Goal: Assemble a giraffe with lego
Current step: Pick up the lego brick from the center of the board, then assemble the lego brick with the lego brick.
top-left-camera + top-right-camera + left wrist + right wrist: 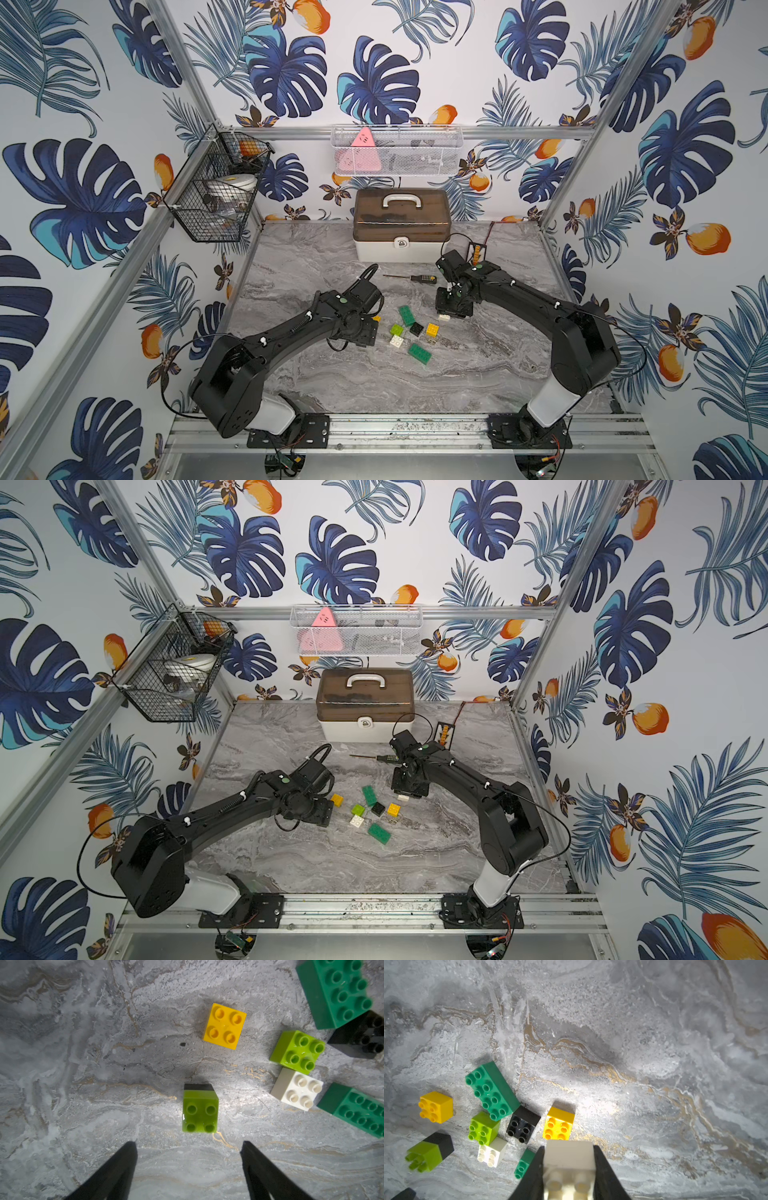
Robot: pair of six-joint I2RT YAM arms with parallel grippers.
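A black wire basket [210, 195] hangs on the frame rail at the upper left of a top view. Below it, at centre left, the left arm reaches in over the marble table [316, 257].

The left gripper [189, 1144] shows best in the left wrist view. Its jaws are spread wide, with nothing between them. Just ahead of its tips, at the centre of that frame, is a two-brick stack [200, 1113], lime joined to black. It stands upright, lime on top, with the studs facing up. In both top views the left wrist hides it.

The loose lego lies at the centre of the table, between the two arms. From left to right in a top view:
- a yellow brick [376, 318], half under the left wrist
- a lime brick [395, 329]
- a loose white brick [397, 341], just below the lime one
- an upper green brick [407, 315], long and dark
- a black brick [416, 329], touching the upper green brick's lower end
- a lower green brick [419, 353], also long
- a second yellow brick [432, 330]

Higher in the frame, a screwdriver [415, 277] lies flat on the table. A toolbox [401, 232] stands against the back wall.

Right of the cluster, the right gripper [569, 1147] is clamped on a held white brick [569, 1161]. One jaw sits on each side face, and the studs face the wrist camera.
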